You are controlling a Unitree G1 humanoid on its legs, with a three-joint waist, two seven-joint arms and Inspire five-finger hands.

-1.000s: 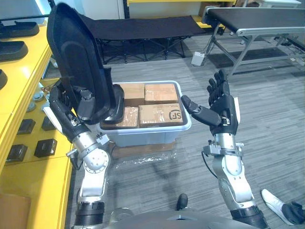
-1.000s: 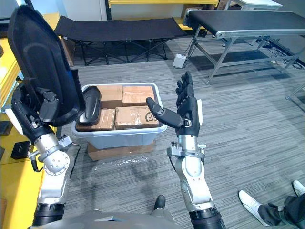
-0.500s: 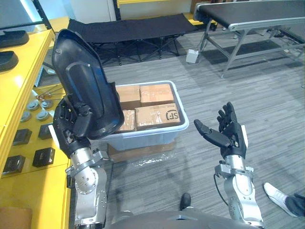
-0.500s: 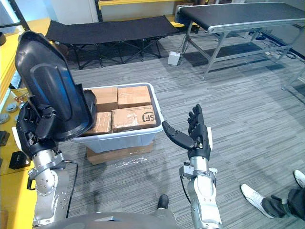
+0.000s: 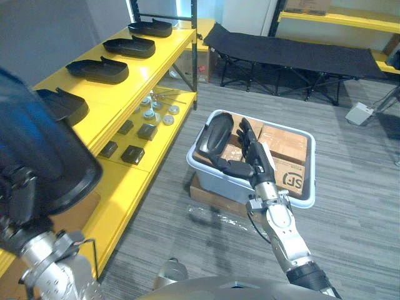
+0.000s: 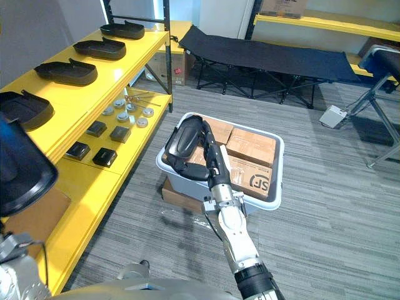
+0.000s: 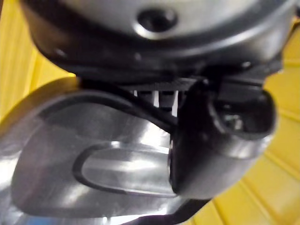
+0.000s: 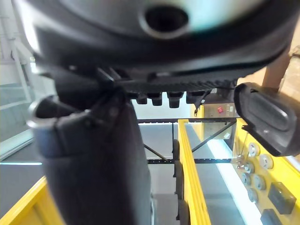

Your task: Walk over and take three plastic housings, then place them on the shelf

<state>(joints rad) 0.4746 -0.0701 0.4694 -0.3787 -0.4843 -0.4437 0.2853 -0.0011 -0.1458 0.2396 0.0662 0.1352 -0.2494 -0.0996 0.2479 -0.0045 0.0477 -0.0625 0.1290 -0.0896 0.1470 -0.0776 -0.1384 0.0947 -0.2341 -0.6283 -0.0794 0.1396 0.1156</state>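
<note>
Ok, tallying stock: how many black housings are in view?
6 housings: four along the yellow shelf, one in the left hand, one leaning in the bin. Others may be hidden.

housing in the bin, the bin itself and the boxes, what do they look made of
Housing: probably moulded plastic, black, semi-gloss with soft highlights. Bin: pale grey plastic, by its smooth wall and rolled rim. Boxes: cardboard, matt brown.

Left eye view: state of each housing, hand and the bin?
held housing: lifted, in left hand
left hand: shut on held housing
right hand: open, fingers straight, empty
bin housing: standing in bin
bin: holds cardboard boxes
shelf housings: four, lying on shelf
</note>
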